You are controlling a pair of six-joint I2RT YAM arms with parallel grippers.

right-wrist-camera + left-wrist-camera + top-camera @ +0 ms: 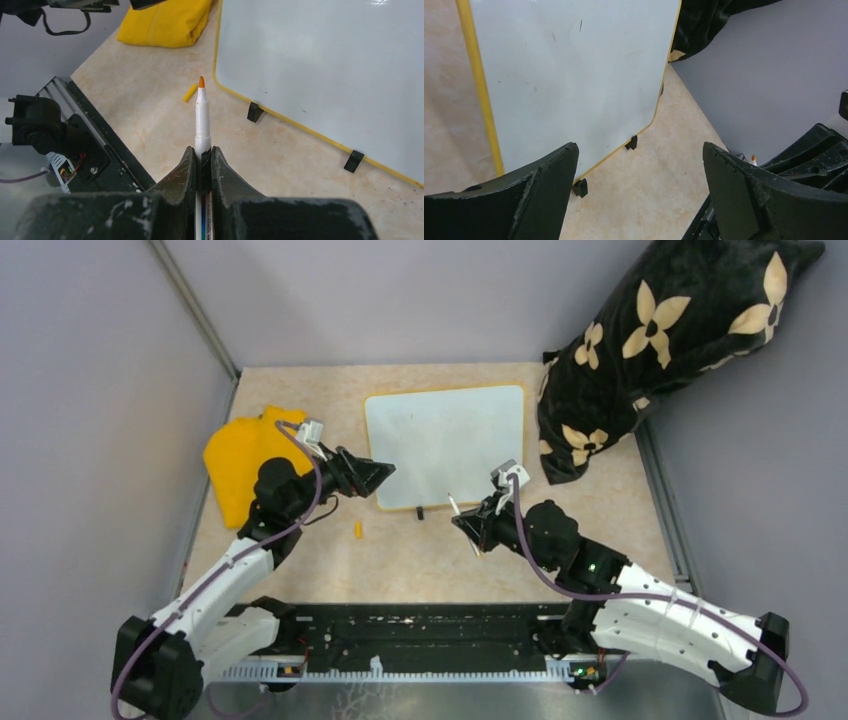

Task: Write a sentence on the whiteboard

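White whiteboard (445, 445) edged yellow; blk pillow (610, 415) w/ cream flowers (652, 325).

No legible text, label, brand, number or sign is present. The whiteboard (445, 440) shows only a few faint dark specks. The marker (202, 115) barrel carries coloured print toward 6 o'clock, inside the right claw (202, 150), too small to read.

Yellow cloth (240, 465) bunched at the left edge of the beige tabletop (420, 560). Black cushion (660, 350) with cream flower print leans in far right corner. Small orange cap (358, 530) lies loose, nearer than the cloth.
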